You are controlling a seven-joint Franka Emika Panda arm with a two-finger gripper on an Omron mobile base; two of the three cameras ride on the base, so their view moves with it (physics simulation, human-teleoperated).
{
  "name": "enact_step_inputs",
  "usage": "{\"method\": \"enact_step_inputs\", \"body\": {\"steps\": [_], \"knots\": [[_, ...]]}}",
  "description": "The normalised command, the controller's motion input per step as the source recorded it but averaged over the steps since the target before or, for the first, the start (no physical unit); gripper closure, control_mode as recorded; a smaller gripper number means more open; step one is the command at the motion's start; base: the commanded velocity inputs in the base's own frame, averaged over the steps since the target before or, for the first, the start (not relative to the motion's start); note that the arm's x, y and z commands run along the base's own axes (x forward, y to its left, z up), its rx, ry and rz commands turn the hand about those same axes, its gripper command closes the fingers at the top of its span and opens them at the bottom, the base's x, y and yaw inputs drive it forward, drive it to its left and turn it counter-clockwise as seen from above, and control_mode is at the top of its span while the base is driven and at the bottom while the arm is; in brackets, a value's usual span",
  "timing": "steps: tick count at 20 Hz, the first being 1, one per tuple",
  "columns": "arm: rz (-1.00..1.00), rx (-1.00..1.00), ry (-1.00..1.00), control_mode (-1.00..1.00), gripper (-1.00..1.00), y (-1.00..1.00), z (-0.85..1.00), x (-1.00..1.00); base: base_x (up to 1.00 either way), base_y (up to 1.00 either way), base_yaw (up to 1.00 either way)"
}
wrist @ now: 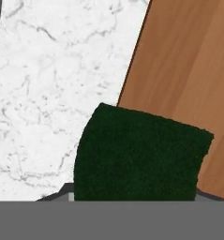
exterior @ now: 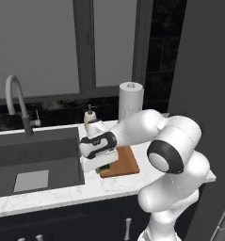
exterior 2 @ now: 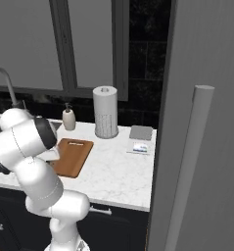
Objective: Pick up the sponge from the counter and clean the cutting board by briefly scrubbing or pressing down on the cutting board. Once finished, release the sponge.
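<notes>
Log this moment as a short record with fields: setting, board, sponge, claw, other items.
setting: white marble-look counter beside a dark sunken sink
board: flat reddish-brown wooden cutting board, lying on the counter
sponge: small block with dark green top, overlapping the board's edge
claw: shut on the sponge, low over the board
other items: white paper towel roll, soap dispenser

One sponge (wrist: 139,154) at the pincer, one cutting board (exterior 2: 73,156) beneath it, one paper towel roll (exterior 2: 105,119) and one soap bottle (exterior 2: 68,118) beyond it.
</notes>
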Motion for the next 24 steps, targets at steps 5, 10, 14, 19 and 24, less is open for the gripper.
{"method": "enact_step_inputs", "body": {"steps": [5,10,14,19,24], "knots": [[0.0,0.09,-0.13,-1.0,1.0,-0.64,-0.01,-0.33,0.0,0.0,0.0],[0.0,0.08,-0.12,-1.0,1.0,-0.58,-0.24,-0.26,0.0,0.0,0.0],[0.0,0.03,-0.08,-1.0,1.0,-0.38,-0.65,-0.23,0.0,0.0,0.0],[0.0,0.02,-0.14,-1.0,1.0,-0.13,-0.93,0.0,0.0,0.0,0.0],[0.0,0.03,-0.21,-1.0,1.0,-0.08,-0.64,0.0,0.0,0.0,0.0]]}}
